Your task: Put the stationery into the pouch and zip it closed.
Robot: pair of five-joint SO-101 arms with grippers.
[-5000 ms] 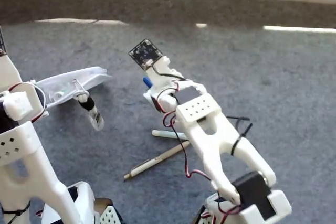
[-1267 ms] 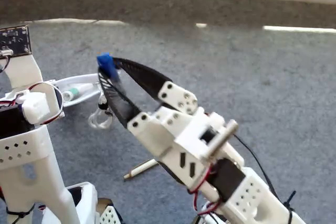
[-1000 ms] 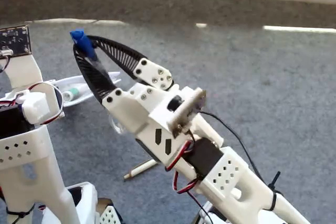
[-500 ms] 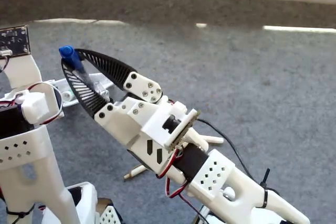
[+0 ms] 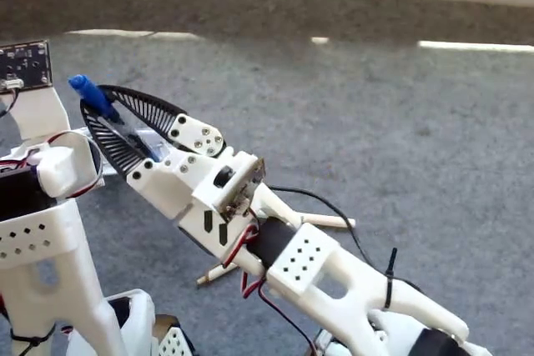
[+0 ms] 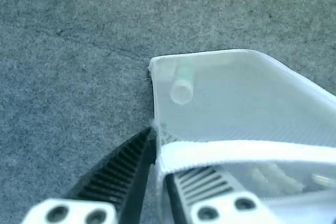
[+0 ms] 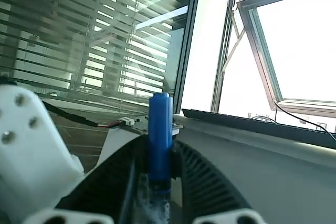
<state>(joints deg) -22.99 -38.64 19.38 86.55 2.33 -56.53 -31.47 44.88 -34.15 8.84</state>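
Note:
In the high view my right gripper hangs above the carpet at the left, shut on a blue-capped pen that sticks up past its fingertips. The right wrist view has the same pen upright between the black fingers. My left gripper is shut on the white zipper band of the clear pouch, holding its mouth up. A white-capped item lies inside the pouch. The left arm stands right beside the right gripper.
Two pens lie on the grey carpet: a white one beside the right arm and a beige one nearer the front. The right arm's body crosses the foreground. Open carpet stretches to the right and back.
The right gripper lifted the blue pen off the carpet and has swung left and up toward the left arm. The left arm has kept still over the last second.

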